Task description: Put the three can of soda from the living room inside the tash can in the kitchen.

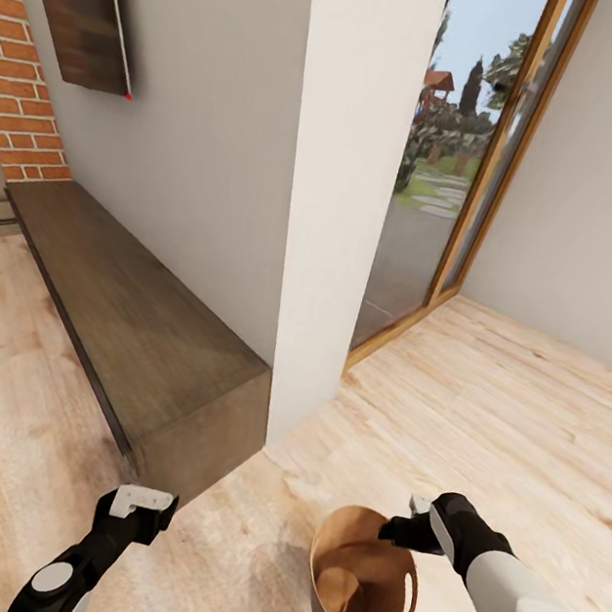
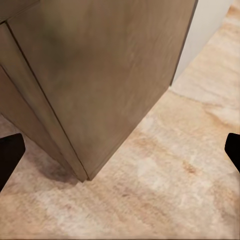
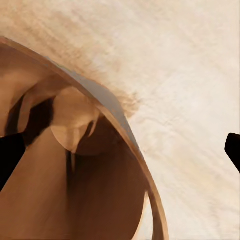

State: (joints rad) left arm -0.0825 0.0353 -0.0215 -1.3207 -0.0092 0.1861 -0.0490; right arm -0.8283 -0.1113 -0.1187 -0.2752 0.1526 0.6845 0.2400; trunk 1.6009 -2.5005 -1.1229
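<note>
Here the right end effector sits at the rim of the tash can; in the right wrist view its two dark fingertips stand wide apart, one over the coppery interior and one over the floor outside, straddling the wall, so it does not clamp the rim. The bin stands upright on the floor, interior bare, no cans inside. The left end effector hangs spread and carries nothing, close to the corner of the low dark wooden bench, with its fingertips at the frame edges. Risks, as judgement: if the rim hold is loose, the tapered wall could slip out and the bin would drop and roll on the plank floor. Driving or turning here could clip the bench corner with the left arm, or the white wall pillar and the glass door ahead.
</note>
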